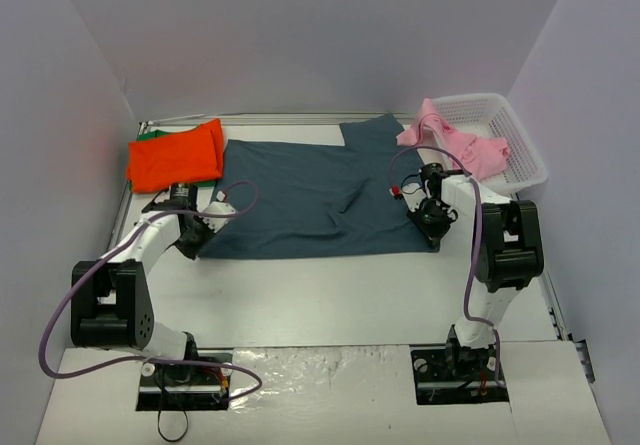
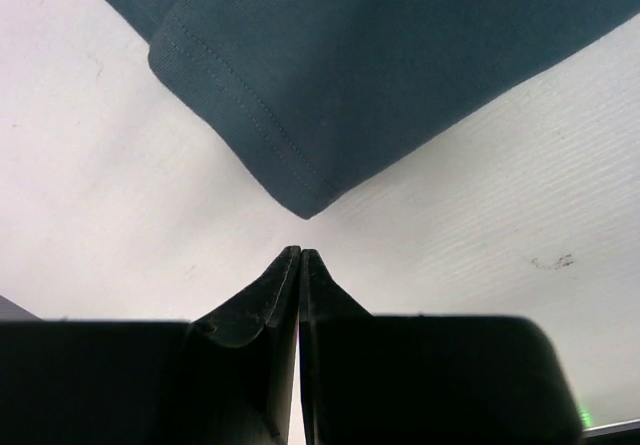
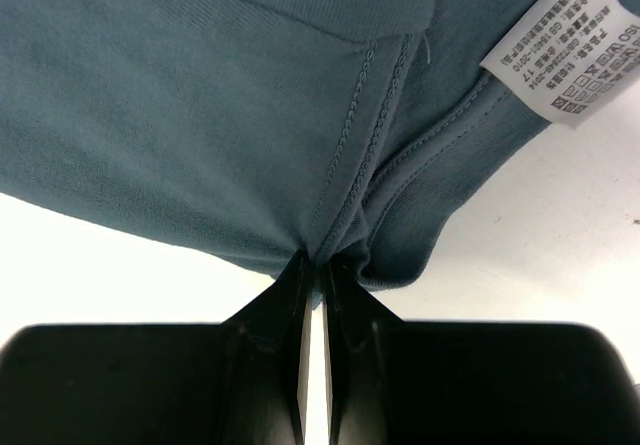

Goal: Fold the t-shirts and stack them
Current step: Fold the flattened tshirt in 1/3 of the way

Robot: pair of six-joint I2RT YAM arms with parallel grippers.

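A dark slate-blue t-shirt [image 1: 310, 200] lies spread flat in the middle of the table. My left gripper [image 1: 205, 227] is at its near left corner. In the left wrist view that gripper [image 2: 301, 252] is shut with nothing in it, and the shirt's hemmed corner [image 2: 300, 200] lies just ahead of the tips, apart from them. My right gripper [image 1: 432, 220] is at the near right corner. There the right gripper [image 3: 320, 262] is shut on a bunched seam of the blue shirt [image 3: 200, 105], beside its white care label [image 3: 580, 50].
A folded orange-red t-shirt [image 1: 175, 155] lies at the back left, with a green t-shirt [image 1: 150, 135] showing under its far edge. A light pink t-shirt [image 1: 455, 145] hangs over the rim of a white lattice basket [image 1: 515, 140] at the back right. Bare white table [image 1: 330, 295] lies in front of the blue shirt.
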